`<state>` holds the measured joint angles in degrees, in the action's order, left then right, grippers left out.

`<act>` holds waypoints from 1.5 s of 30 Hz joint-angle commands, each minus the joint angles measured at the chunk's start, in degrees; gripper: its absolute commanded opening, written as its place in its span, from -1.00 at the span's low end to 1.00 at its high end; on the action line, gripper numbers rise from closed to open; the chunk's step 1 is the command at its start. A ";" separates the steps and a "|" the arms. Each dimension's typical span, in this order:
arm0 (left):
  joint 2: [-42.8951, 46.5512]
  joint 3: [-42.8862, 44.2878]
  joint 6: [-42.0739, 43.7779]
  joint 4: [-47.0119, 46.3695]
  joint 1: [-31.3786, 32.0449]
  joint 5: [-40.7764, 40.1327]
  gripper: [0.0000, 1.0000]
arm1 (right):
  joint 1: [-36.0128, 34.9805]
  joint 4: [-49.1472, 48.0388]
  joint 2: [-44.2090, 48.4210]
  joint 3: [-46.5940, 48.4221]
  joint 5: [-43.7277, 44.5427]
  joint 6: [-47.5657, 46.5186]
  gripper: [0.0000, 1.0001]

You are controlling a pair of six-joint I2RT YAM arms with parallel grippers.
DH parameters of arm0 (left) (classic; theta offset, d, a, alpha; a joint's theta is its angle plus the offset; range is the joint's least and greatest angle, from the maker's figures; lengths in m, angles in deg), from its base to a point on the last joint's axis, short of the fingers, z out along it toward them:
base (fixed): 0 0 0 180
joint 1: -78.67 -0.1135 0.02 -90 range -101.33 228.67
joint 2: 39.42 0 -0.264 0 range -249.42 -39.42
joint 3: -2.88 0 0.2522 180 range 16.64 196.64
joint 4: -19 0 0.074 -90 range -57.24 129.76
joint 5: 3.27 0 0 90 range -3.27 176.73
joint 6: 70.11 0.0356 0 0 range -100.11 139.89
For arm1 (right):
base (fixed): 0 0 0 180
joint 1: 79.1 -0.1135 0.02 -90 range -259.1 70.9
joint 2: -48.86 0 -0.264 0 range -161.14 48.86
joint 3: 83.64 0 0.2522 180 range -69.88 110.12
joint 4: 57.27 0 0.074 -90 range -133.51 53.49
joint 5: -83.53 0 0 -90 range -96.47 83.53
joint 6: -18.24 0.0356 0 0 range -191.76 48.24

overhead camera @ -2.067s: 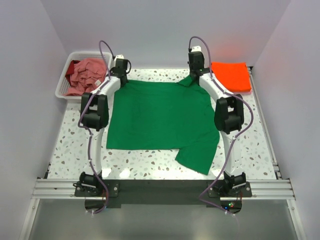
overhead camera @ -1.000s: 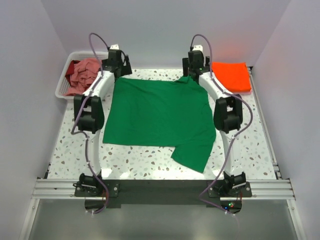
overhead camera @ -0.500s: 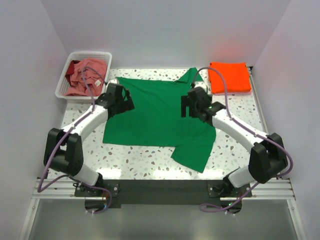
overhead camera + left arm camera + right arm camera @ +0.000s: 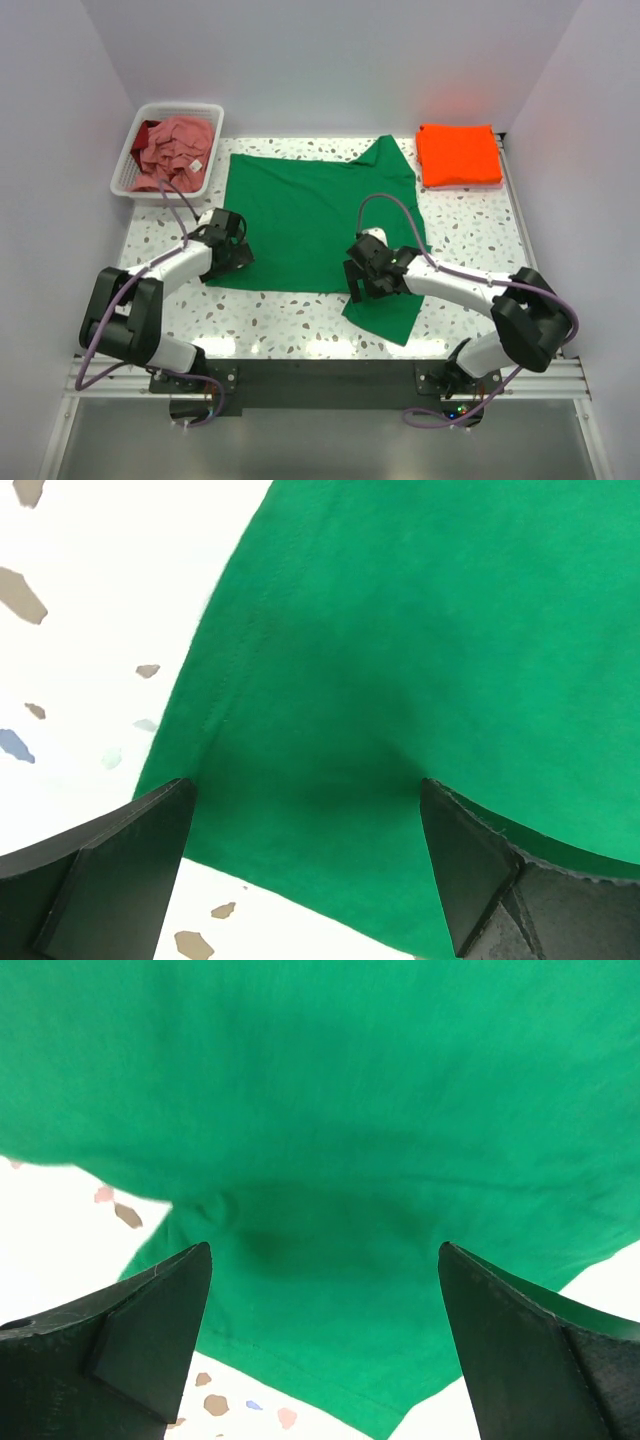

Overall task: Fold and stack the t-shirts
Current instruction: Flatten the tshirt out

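Well beyond the left tool (image 4: 234, 256) and off to its left, a white basket (image 4: 128, 168) sits at the far left corner of the worktop (image 4: 290, 318). A crumpled pink shirt (image 4: 178, 145) with a white tag lies inside it, over something dark red.

The left tool hangs low over the near left corner of the green shirt (image 4: 310, 205). It is released, jaws spread wide, with nothing between them. In the left wrist view its dark fingers (image 4: 100, 880) frame that corner. The stitched side edge slants away from the left finger, with bare speckled worktop to the left of it. Whether the fingertips touch the cloth I cannot tell.

The green shirt lies spread flat across the middle of the worktop, between the two tools and reaching beyond them. One sleeve points away at its far right corner.

The right tool (image 4: 358, 282) is low over the near right part of the shirt, where the other sleeve juts toward the arm bases. It too is released, jaws wide apart and gripping nothing. In the right wrist view green cloth fills the space ahead of its fingers (image 4: 120, 1330), with a small pucker near the left one.

Far beyond the right tool and to its right, an orange shirt (image 4: 458, 153) lies folded square at the far right corner, near the green shirt's far sleeve.
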<state>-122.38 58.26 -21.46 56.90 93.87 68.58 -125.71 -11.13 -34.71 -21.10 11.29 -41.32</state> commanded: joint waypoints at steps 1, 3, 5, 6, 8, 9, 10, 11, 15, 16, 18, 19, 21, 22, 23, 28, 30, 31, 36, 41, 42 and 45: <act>-1.06 -1.45 -2.69 0.64 -0.44 -2.85 1.00 | -1.37 -0.74 1.39 -2.18 -1.67 4.19 0.97; -1.15 -1.81 -4.35 2.83 -0.52 -3.90 1.00 | -2.95 -1.09 1.04 -2.89 -2.73 5.51 0.97; -0.63 -2.86 -6.98 5.81 -0.70 -5.83 1.00 | -5.14 -0.92 0.95 -3.95 -3.78 6.56 0.97; 0.33 -3.30 -9.61 7.05 -0.87 -7.58 1.00 | -5.94 -0.74 1.13 -4.21 -4.05 7.78 0.97; 1.91 -4.45 -11.56 10.13 -1.84 -9.00 1.00 | -8.13 -0.65 1.48 -5.00 -4.92 9.19 0.97; 2.53 -4.80 -12.96 11.01 -2.28 -9.44 1.00 | -8.75 -0.65 1.65 -5.18 -5.19 9.64 0.97; 3.15 -5.24 -13.50 11.62 -2.54 -10.05 1.00 | -9.46 -0.65 1.83 -5.35 -5.36 9.99 0.97; 4.11 -5.33 -14.02 12.85 -2.89 -11.28 1.00 | -10.60 -0.65 2.01 -5.44 -5.63 10.69 0.97; 4.91 -4.98 -17.71 16.63 -3.42 -14.36 1.00 | -12.98 -0.39 2.45 -5.36 -6.24 12.01 0.97; 4.91 -4.63 -18.50 17.42 -3.42 -14.98 1.00 | -13.41 -0.39 2.62 -5.36 -6.59 12.10 0.97; 5.09 -4.54 -18.95 18.40 -3.42 -15.16 1.00 | -14.73 -0.48 4.02 -5.01 -7.04 12.28 0.97; 5.35 -4.28 -19.12 18.66 -3.42 -15.07 1.00 | -15.00 -0.48 4.72 -4.40 -6.95 12.11 0.97; 6.23 -3.84 -18.87 18.66 -3.42 -14.98 1.00 | -15.18 -0.48 7.52 -3.52 -6.25 11.67 0.97; 6.49 -2.79 -18.43 18.66 -3.42 -14.63 1.00 | -15.18 -0.30 8.33 -2.47 -5.20 11.66 0.97; 7.02 -2.08 -17.99 18.40 -3.42 -13.85 1.00 | -14.92 -0.04 9.29 -1.85 -3.54 12.01 0.97; 8.86 1.96 -15.79 17.70 -3.42 -11.29 1.00 | -8.00 5.06 12.55 3.08 3.34 10.09 0.97; 9.65 2.93 -14.65 16.82 -3.34 -10.07 1.00 | 1.49 3.93 13.60 2.82 2.37 7.46 0.97; 9.92 3.80 -14.30 16.12 -3.34 -9.45 1.00 | 4.39 3.31 13.87 2.99 2.63 6.84 0.97; 10.36 5.74 -12.36 14.97 -3.25 -6.72 1.00 | 19.08 -0.47 9.58 6.32 3.08 2.18 0.88; 10.36 5.48 -10.96 12.07 -3.07 -5.14 1.00 | 26.39 -4.60 0.70 9.32 -0.62 -0.99 0.58; 10.19 5.40 -10.69 11.81 -3.07 -5.05 1.00 | 27.09 -5.39 -2.27 10.19 -0.88 -1.34 0.51; 8.96 5.75 -10.17 11.37 -3.07 -4.79 1.00 | 29.20 -7.42 -7.20 12.04 -2.46 -1.96 0.29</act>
<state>-113.09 62.33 -33.41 71.07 91.00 63.09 -97.91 -14.56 -38.54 -12.32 10.74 -41.24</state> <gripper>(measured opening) 0.997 0.696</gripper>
